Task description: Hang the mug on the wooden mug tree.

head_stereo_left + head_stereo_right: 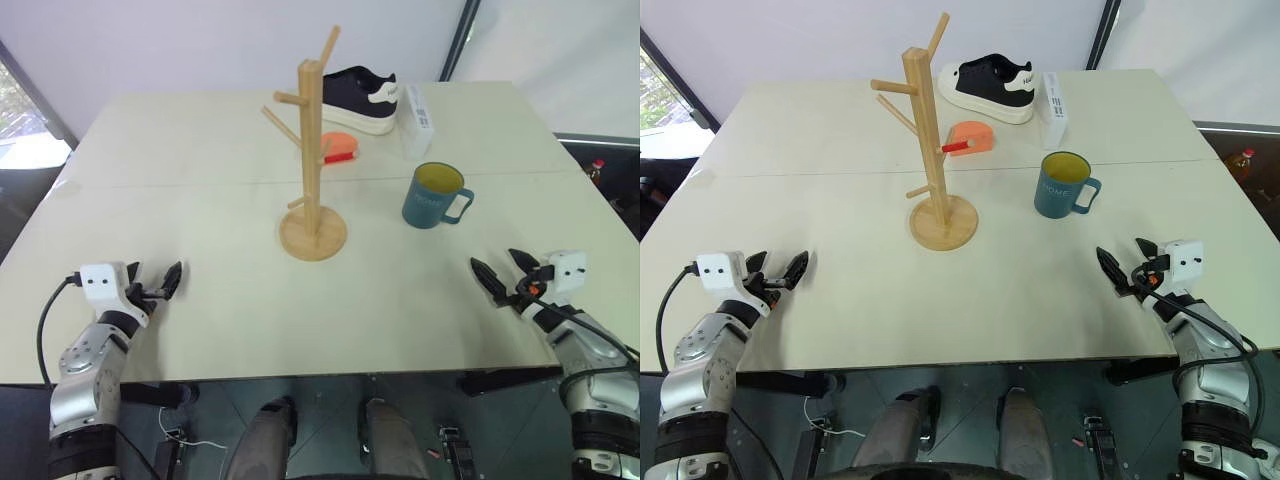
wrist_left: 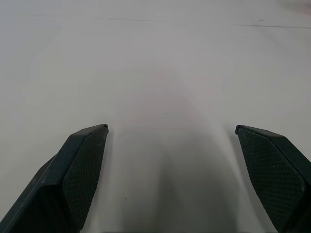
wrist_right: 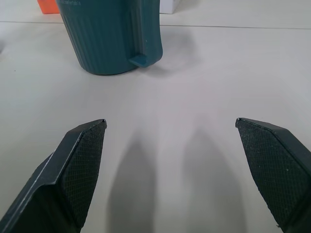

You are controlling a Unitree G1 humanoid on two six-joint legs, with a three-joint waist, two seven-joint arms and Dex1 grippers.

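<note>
The teal-blue mug (image 1: 433, 196) with a yellow inside stands upright on the pale table, right of centre, its loop handle turned to the right. It also fills the far part of the right wrist view as the mug (image 3: 109, 36). The wooden mug tree (image 1: 312, 160) rises from its round base at the table's middle, left of the mug. My right gripper (image 1: 503, 272) hovers open near the front right edge, a short way in front of the mug, with nothing between its fingers. My left gripper (image 1: 152, 280) is open and empty near the front left edge.
A black and white sneaker (image 1: 362, 98) lies at the back behind the tree. An orange object (image 1: 340, 148) sits just behind the tree, and a white box (image 1: 417, 118) stands to the sneaker's right. The table (image 1: 200, 330) ends close in front of both grippers.
</note>
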